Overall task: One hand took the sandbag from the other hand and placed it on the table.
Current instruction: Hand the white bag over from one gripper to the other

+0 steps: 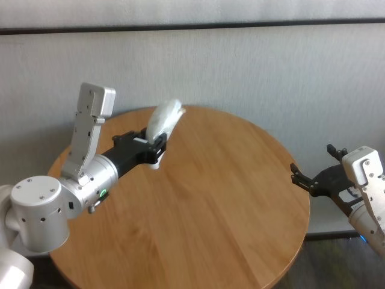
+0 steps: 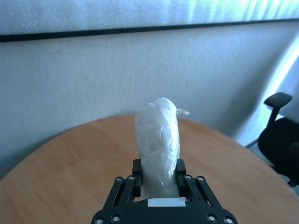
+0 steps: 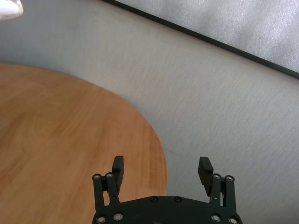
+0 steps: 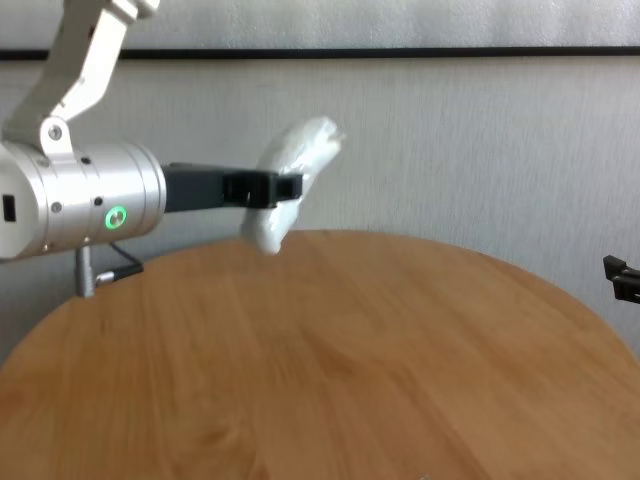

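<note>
head view: the left gripper (image 1: 157,144) reaches out over the far left part of the round wooden desk (image 1: 204,217) and is clamped on the sandbag (image 1: 164,120). the bag is held near its lower end, so most of it rises above the fingers, tilted toward the far right, with a short end showing below them. the right gripper (image 1: 313,174) hangs just off the desk's right edge, well apart from the bag, its jaws spread wide with nothing between them.

left wrist view: the sandbag (image 2: 158,144) stands between the two fingers (image 2: 136,171), white, lumpy and wrinkled, with a small pinched tip at its far end. a plain white patch sits on the gripper body; no writing can be read on it.

right wrist view: the right gripper (image 3: 162,168) is wide open above the desk's (image 3: 70,140) right rim.

chest view: the sandbag (image 4: 292,180) is held in the air above the desk's (image 4: 330,370) far edge by the left gripper (image 4: 275,188), whose wrist shows a green light.
</note>
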Robot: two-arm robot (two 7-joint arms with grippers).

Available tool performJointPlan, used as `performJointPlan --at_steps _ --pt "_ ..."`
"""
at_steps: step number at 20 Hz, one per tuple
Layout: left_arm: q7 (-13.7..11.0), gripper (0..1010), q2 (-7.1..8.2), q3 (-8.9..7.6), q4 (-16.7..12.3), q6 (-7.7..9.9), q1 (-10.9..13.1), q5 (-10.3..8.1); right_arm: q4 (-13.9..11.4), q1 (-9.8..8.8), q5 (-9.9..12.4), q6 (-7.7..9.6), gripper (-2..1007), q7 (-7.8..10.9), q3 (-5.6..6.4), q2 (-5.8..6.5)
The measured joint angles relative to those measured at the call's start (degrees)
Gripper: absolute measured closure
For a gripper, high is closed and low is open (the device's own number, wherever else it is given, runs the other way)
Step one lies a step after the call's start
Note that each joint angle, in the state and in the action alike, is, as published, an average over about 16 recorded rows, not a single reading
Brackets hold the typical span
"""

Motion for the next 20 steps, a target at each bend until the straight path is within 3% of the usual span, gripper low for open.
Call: performJointPlan --at_steps 11,20 --pt "-6.82 566 -0.50 -0.10 -4.97 -3.22 1.18 -4.89 0.00 0.00 0.00 0.00 4 0.00 0.00 0.00" --pt "-7.89 566 0.50 1.14 -6.42 -4.28 1.82 -6.73 0.00 0.00 0.00 0.00 4 0.00 0.00 0.00"
